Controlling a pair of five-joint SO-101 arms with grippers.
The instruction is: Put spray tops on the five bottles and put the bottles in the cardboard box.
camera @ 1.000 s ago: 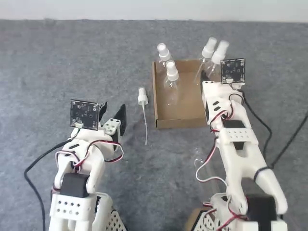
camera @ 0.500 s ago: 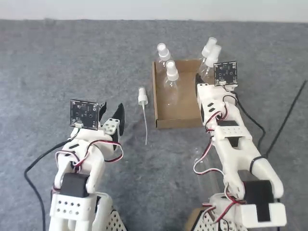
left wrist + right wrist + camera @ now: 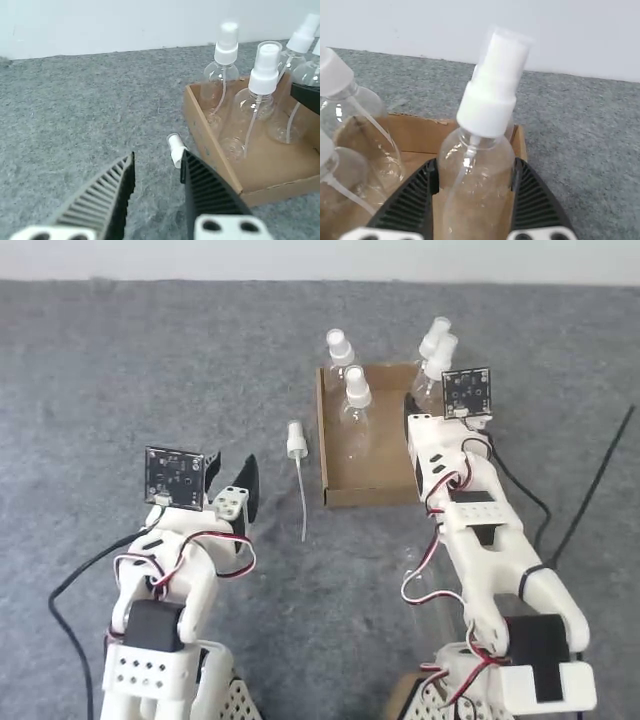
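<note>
Clear plastic with a white cap, the bottle (image 3: 476,165) stands upright between the jaws of the right claw (image 3: 475,172), which is closed snugly on its body below the shoulder. It sits over the far right corner of the box (image 3: 415,131) with its long axis vertical, so the way in is, by my reading, straight down. I cannot tell whether its base already touches the cardboard floor.

A second capped bottle (image 3: 436,335) stands just behind it. Two more (image 3: 355,410) stand along the box's far left side. The near half of the box floor is bare and gives spare room.

Just outside the box's left wall, a loose top (image 3: 296,443) lies on the carpet (image 3: 150,370). Its head points away from the arms and its thin tube trails back toward them. The left claw (image 3: 157,159) hovers short of it, jaws partly open and empty. The top lies ahead of the claw, a little toward the box-side jaw, and the left arm is the nearer one.

What looks like an uncapped bottle (image 3: 430,615) lies on its side beneath the right arm.
</note>
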